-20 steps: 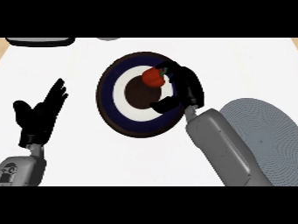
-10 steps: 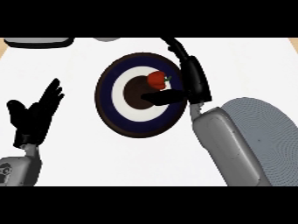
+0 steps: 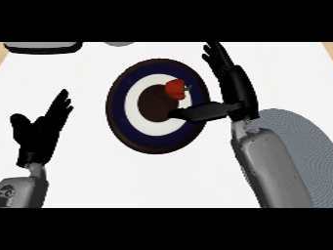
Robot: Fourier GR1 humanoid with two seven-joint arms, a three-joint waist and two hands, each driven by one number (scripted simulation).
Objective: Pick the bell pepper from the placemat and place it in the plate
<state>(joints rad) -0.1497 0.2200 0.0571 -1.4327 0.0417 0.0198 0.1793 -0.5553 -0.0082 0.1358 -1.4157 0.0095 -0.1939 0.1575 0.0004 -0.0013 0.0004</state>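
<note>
With the red bell pepper (image 3: 175,89) lying free on the plate (image 3: 129,132), just up and right of its dark centre, the robot's right hand (image 3: 232,87) stands at the plate's right rim with its fingers straight and spread, holding nothing. Its thumb (image 3: 197,113) juts left across the rim, just below the pepper but apart from it, a pose that fits a hand opened to let the vegetable go. The plate, ringed in dark blue, white and brown, sits mid-counter on the white counter top (image 3: 82,185). The grey round placemat (image 3: 306,146), the pepper's starting place by the task, lies at the right, partly hidden under the right forearm, and nothing shows on the part in view. The left hand (image 3: 43,129) rests open at the view's left, fingers up, well apart from the plate and taking no part. Judged from this, the placing looks done, with only the arm's withdrawal left.
</note>
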